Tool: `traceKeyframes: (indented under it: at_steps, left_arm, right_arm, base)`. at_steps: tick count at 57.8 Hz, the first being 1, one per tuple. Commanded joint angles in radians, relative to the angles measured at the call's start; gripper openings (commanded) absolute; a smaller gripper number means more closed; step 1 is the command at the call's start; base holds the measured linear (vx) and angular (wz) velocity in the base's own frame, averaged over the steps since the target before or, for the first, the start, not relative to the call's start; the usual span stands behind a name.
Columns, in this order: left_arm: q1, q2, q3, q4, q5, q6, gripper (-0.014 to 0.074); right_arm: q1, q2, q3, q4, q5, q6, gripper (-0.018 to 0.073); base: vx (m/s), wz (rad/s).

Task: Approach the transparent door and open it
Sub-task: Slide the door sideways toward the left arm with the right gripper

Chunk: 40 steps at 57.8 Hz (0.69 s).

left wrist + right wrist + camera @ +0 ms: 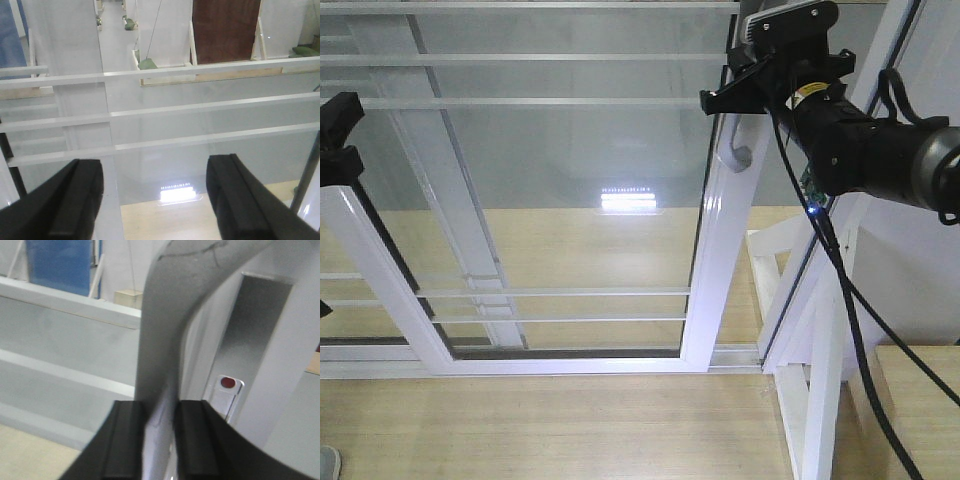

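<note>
Two steps look done: the tall white-framed transparent sliding door (715, 260) is reached, filling the front view, and the right gripper (732, 92), at one o'clock, pinches its long curved grey metal handle (165, 320). Sliding it open looks yet undone. The left gripper (155, 200), at nine o'clock, hangs spread and empty.

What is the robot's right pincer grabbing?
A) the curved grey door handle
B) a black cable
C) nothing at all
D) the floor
A: in the right wrist view, the right pincer has its two black fingers closed on either side of the curved grey door handle.
</note>
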Motion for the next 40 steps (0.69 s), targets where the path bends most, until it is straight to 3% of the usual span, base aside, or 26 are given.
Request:
traceKeyframes:
  at_steps: [1, 15, 22, 35, 40]
  left_arm:
    - [-0.002, -0.004, -0.039, -0.009, -0.079, -0.003, 0.0556]
    - [-0.002, -0.004, -0.039, -0.009, -0.080, -0.005, 0.0556]
    - [-0.002, -0.004, -0.039, -0.009, -0.080, -0.005, 0.0556]
    - [-0.003, -0.004, -0.039, -0.009, -0.080, -0.005, 0.0556]
    - [-0.003, -0.004, -0.039, -0.009, -0.080, -0.005, 0.0556]
  right_arm:
    - [0.025, -0.057, -0.023, -0.046, -0.048, -0.012, 0.0192]
    - [0.032, -0.080, -0.023, -0.080, 0.011, -0.017, 0.0192]
    - [0.032, -0.131, -0.023, -0.078, 0.084, -0.075, 0.0179]
    - [0.032, -0.299, -0.019, -0.074, 0.287, -0.128, -0.0012]
    - [0.032, -0.378, 0.015, -0.073, 0.340, -0.113, -0.0011]
  base:
    - [0.00, 0.00]
    - [0.00, 0.00]
    - [0.00, 0.00]
    - [0.00, 0.00]
    - [0.00, 0.00]
